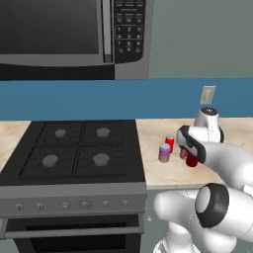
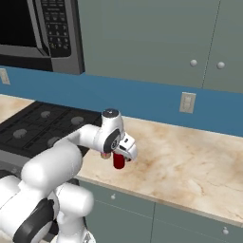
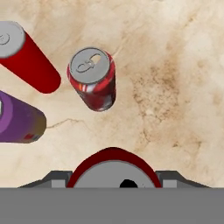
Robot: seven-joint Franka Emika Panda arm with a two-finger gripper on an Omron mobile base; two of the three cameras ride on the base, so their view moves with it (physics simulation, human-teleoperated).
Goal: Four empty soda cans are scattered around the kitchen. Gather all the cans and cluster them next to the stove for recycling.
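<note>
Looking down through the hand view, I see my gripper (image 3: 114,177) clamped on a glossy red soda can (image 3: 113,168), its dull silver lid wedged between the dark fingers. On the veined beige marble counter (image 3: 175,65) stand three more cylinders: a red can with pull-tab (image 3: 92,78), another red can (image 3: 28,57), and a purple can with tan band (image 3: 19,120). They cluster just right of the black cast-grate stove (image 1: 74,148).

A steel-and-black microwave (image 1: 74,37) with a keypad hangs above the stove. A wall outlet (image 2: 188,102) sits on the blue backsplash (image 1: 123,99), beneath grey-green cabinets (image 2: 152,38).
</note>
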